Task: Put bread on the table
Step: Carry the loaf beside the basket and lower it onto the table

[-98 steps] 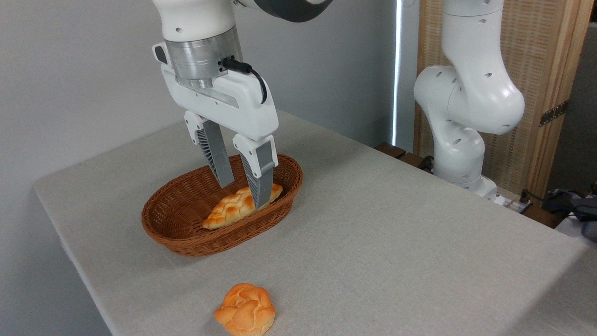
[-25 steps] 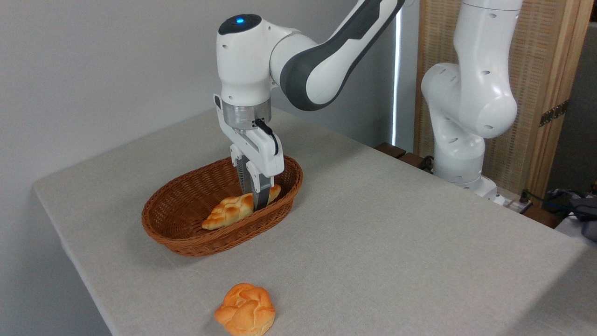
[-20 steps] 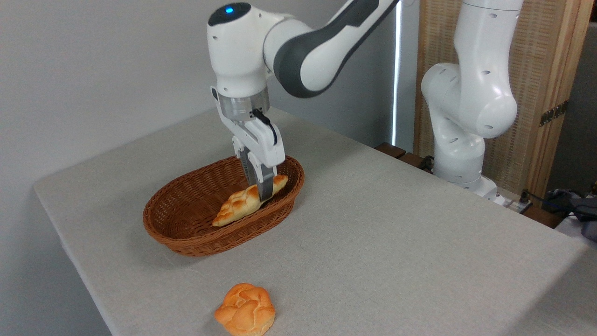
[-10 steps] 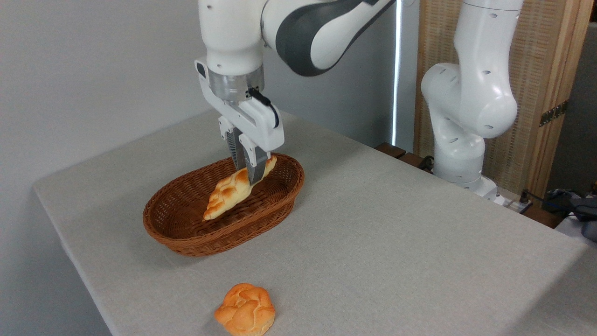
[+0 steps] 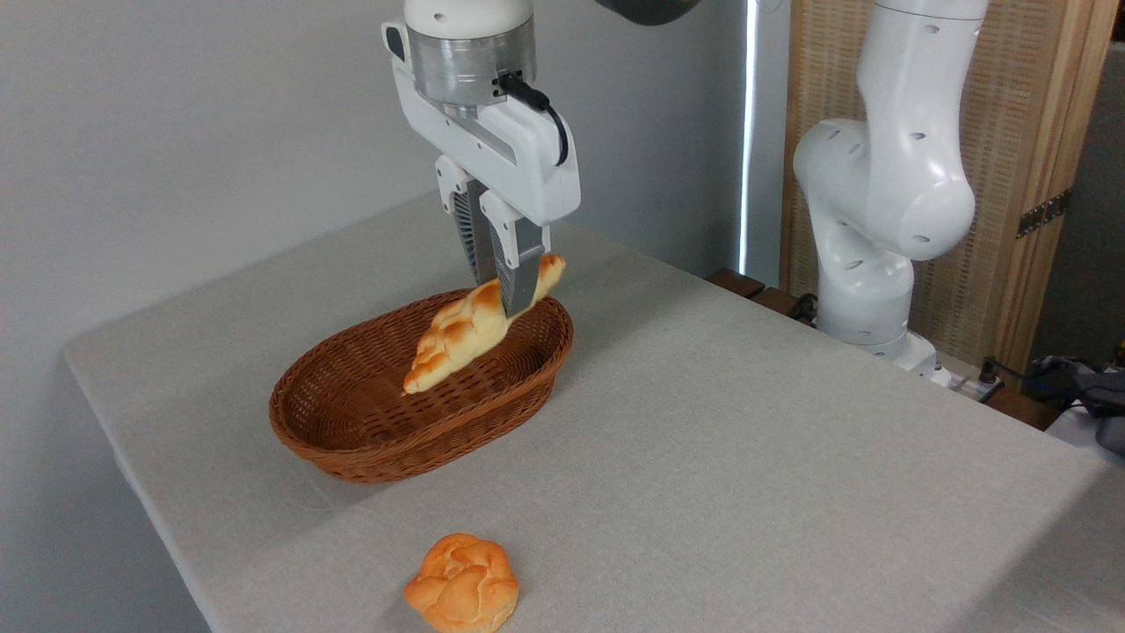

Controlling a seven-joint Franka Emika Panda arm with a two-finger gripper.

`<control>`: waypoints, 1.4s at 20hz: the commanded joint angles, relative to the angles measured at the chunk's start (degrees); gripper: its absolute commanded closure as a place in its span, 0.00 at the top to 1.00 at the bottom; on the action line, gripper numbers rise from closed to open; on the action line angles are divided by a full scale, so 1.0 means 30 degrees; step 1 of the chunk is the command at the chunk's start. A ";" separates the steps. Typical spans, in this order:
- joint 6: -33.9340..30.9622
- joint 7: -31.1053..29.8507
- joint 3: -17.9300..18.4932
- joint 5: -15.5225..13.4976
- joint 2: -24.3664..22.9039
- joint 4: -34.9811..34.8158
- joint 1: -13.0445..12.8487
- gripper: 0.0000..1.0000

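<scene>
The bread (image 5: pixel 461 332), a golden braided loaf with pointed ends, hangs tilted in the air above the brown wicker basket (image 5: pixel 387 440), its lower tip pointing down-left into the basket. My gripper (image 5: pixel 508 294) is shut on the bread near its upper right end, with the fingers pointing straight down. The table (image 5: pixel 703 457), covered in light grey-beige cloth, spreads out below and to the right.
A small round orange knotted bun (image 5: pixel 462 593) lies on the cloth near the front edge. The arm's white base (image 5: pixel 866 237) stands at the table's far right side. A wooden screen and a grey wall are behind.
My gripper closed on the bread inside the basket, then rose with it and shifted slightly right. The loaf has come off the basket floor and now hangs tilted above the rim.
</scene>
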 commanded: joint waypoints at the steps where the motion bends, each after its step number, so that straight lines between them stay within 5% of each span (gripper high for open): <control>1: -0.0454 0.0900 0.0108 0.2452 0.0011 0.0219 -0.0068 0.44; 8: -0.0659 0.2190 0.1688 0.4097 0.0479 -0.0423 -0.0010 0.49; 14: -0.0717 0.2104 0.1749 0.4656 0.0773 -0.2268 -0.0039 0.78; 22: -0.0601 0.1928 0.1720 0.4540 0.1007 -0.2478 -0.0068 1.00; 28: -0.0746 0.2103 0.1574 0.4801 0.0890 -0.2418 -0.0039 1.00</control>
